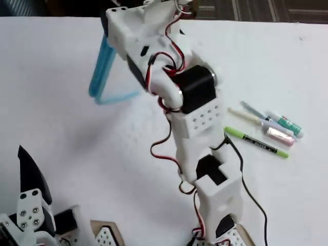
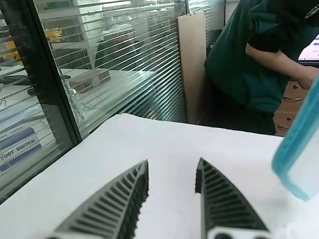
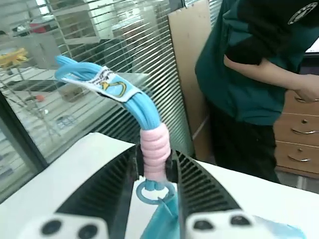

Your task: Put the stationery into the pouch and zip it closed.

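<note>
Table (image 1: 56, 133): white. Right arm (image 1: 200, 123) stretched toward far-left corner. Blue pouch (image 1: 102, 69) dangled there, right gripper (image 3: 154, 164) clamped on its pink pull (image 3: 155, 147). Left gripper (image 2: 172, 174) at near-left corner, fingers apart, empty. Pens (image 1: 266, 130) loose near right edge. Risk: pouch held by pull alone could swing or slip, mouth unsteady for loading.

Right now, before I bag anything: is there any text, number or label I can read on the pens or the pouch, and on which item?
On the green pen: dark print along the barrel, too small to read.
On the teal-capped marker: no print can be made out.
On the tag at the strap of the pouch: a yellow and blue mark with fine lettering, too blurred to read.
Nothing here is clear enough to quote.
</note>
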`<state>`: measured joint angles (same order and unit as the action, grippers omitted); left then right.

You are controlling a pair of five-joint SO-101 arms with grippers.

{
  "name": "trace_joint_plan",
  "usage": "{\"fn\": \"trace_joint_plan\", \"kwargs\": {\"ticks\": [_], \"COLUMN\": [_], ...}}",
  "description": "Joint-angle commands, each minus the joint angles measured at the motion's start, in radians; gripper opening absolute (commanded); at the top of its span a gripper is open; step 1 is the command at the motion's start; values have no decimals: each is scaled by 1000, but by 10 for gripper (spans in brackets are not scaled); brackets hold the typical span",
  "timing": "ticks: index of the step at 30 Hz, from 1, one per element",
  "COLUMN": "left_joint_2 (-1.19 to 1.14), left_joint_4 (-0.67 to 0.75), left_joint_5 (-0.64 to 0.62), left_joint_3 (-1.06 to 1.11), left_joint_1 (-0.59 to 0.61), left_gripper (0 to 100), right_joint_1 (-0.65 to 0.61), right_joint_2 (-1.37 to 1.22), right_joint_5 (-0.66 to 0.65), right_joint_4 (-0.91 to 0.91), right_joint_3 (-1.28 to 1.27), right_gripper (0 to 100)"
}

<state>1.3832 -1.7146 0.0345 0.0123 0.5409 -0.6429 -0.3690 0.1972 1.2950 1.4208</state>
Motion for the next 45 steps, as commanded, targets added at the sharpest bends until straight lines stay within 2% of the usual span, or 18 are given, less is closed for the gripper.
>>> {"fn": "trace_joint_plan", "kwargs": {"ticks": [1,8,12,17,25,29,40,45], "left_joint_2": [-4,-4,-4,-4,-5,-1,1,-1], "left_joint_4": [23,150,189,255,376,353,-35,-55], "left_joint_5": [5,3,2,-2,2,2,2,0], "left_joint_3": [14,230,361,554,658,598,3,-72], "left_joint_1": [4,-1,-88,-223,-252,-246,-246,-254], "left_gripper": [177,182,221,222,221,221,221,222], "right_joint_1": [-27,-25,-41,-70,-76,-56,21,18], "right_joint_2": [16,24,51,96,160,159,44,2], "right_joint_5": [9,11,35,51,51,46,46,49], "right_joint_4": [-1,-4,-5,1,8,38,36,36], "right_joint_3": [9,11,11,11,2,0,-106,-112], "right_gripper": [18,18,18,17,17,17,17,17]}}
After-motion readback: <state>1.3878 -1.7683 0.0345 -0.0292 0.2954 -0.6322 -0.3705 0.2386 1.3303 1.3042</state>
